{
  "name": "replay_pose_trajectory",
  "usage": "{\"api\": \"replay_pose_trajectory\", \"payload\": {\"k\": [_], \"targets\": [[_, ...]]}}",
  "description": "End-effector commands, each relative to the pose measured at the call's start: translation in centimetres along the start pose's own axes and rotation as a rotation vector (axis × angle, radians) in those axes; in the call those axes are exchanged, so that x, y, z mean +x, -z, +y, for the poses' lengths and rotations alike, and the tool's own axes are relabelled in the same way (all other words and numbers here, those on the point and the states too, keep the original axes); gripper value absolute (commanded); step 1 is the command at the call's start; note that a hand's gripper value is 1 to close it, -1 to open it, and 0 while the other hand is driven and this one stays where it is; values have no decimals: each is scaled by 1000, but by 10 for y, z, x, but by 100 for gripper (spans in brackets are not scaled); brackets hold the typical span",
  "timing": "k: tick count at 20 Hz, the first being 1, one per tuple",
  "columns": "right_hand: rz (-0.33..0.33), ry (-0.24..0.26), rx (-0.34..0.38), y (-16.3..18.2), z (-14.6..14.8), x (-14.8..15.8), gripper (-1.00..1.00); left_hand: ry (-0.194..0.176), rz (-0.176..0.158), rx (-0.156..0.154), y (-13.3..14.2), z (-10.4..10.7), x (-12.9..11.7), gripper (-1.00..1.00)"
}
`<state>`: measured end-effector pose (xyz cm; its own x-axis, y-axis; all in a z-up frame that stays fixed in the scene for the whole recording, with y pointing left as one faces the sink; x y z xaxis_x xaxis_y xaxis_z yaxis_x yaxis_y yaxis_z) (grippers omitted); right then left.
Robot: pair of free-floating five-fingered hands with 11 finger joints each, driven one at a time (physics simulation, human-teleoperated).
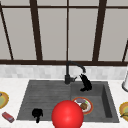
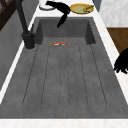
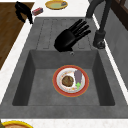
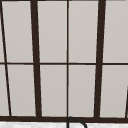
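**A:** What sits closest to the front camera?

**B:** A red ball (image 1: 67, 114), low in the front view, covering part of the sink's front edge and the near rim of the plate (image 1: 83, 105). Just left of it hangs the left hand (image 1: 37, 114), at the front edge of the sink (image 1: 45, 95) by the draining side. Its fingers curl downward and hold nothing.

**A:** And beside that hand?

**B:** A small red sponge (image 1: 8, 117) lies on the counter to its left, with a yellow plate (image 1: 3, 99) a little farther back.

**A:** What is in the basin?

**B:** The red-rimmed plate with food rests flat on the basin floor, on the right half of the sink.

**A:** Where is the right hand?

**B:** The right hand (image 1: 85, 83) hovers above the basin's back part, higher than the plate and apart from it. From the right side its fingers (image 3: 80, 28) are straight and spread, pointing toward the faucet (image 1: 72, 71); it grips nothing. It is near the spout, but I cannot tell whether they touch.

**A:** Farther back?

**B:** A window (image 4: 67, 60) with dark bars.
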<state>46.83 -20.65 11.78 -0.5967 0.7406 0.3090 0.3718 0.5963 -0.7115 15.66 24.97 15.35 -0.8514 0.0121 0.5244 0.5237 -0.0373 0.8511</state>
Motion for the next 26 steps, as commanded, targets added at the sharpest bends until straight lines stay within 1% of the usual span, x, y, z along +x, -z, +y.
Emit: {"api": "replay_pose_trajectory", "payload": {"k": [1,3,5,7,9,11,12,14,15,23,26], "targets": [[31,-27,-14,-1,-26,6,-100,0,0,0,0,0,0,0],[96,-30,5,8,-33,5,-100,0,0,0,0,0,0,0],[117,-37,36,9,-42,7,-100,0,0,0,0,0,0,0],[117,-42,69,5,-47,10,-100,0,0,0,0,0,0,0],[110,-59,100,-1,-51,14,-100,0,0,0,0,0,0,0],[137,-58,143,0,-56,14,-100,0,0,0,0,0,0,0],[149,-76,151,-1,-54,15,-100,0,0,0,0,0,0,0],[177,-86,148,0,-57,18,-100,0,0,0,0,0,0,0],[198,-66,159,0,-63,18,-100,0,0,0,0,0,0,0],[313,-69,201,5,-75,26,-100,0,0,0,0,0,0,0],[347,-58,261,5,-80,28,-100,0,0,0,0,0,0,0]]}}
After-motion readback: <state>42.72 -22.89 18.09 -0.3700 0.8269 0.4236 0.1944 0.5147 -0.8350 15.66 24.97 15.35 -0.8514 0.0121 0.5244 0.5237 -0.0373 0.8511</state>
